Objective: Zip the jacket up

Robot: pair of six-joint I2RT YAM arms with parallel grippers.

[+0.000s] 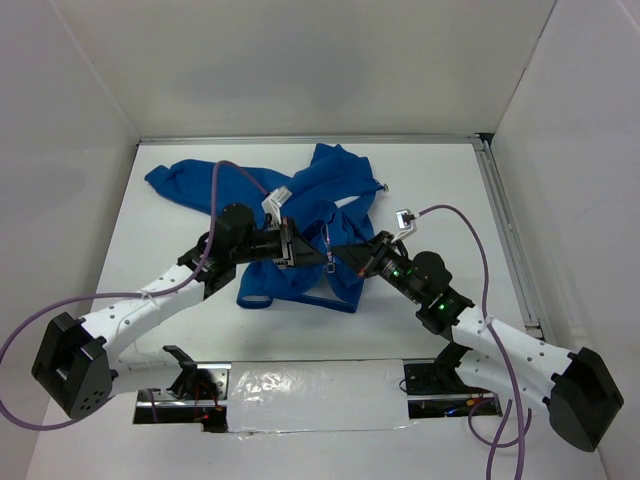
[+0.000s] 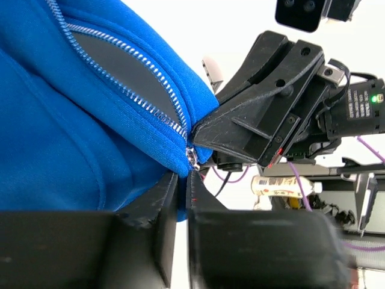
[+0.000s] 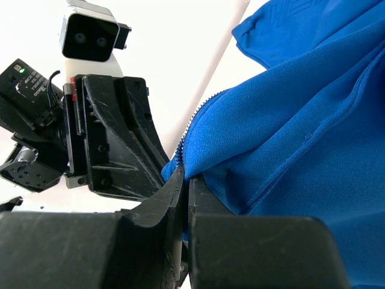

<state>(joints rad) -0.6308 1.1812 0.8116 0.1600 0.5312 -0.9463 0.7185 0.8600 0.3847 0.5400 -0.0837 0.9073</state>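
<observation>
The royal-blue jacket (image 1: 330,190) lies crumpled in the middle of the white table (image 1: 440,190). My left gripper (image 1: 300,250) and right gripper (image 1: 352,257) meet tip to tip over its lower front edge. In the left wrist view the left gripper (image 2: 185,177) is shut on the jacket (image 2: 72,138) hem right below the metal zipper slider (image 2: 192,158), with the open zipper teeth (image 2: 126,66) running up and left. In the right wrist view the right gripper (image 3: 185,174) is shut on the jacket (image 3: 301,120) edge beside the zipper teeth (image 3: 195,117).
A metal rail (image 1: 505,230) runs along the table's right side. White walls enclose the back and sides. Purple cables (image 1: 465,220) loop above both arms. A shiny foil strip (image 1: 300,385) lies at the near edge between the arm bases.
</observation>
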